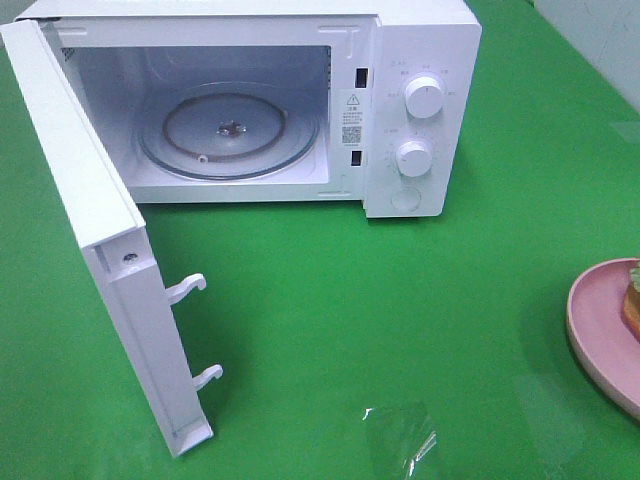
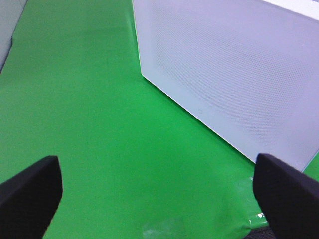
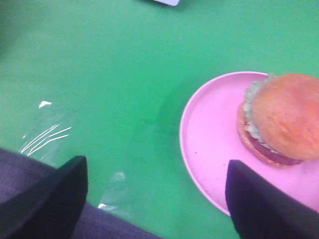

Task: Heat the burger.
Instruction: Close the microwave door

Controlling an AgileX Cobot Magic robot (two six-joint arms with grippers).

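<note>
Right pincer (image 3: 154, 199) open, empty; left pincer (image 2: 157, 191) open; burger (image 3: 281, 119) upright on plate (image 3: 209, 144), round.

Bright, even overhead light is being thrown on the green surface (image 1: 400, 300), where white glare is being reflected. The burger (image 3: 284, 117) is being rendered soft and blurred.

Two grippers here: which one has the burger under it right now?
The right gripper: its open fingers frame the pink plate with the burger. The left gripper, also open, sees only green cloth and the microwave door.
</note>
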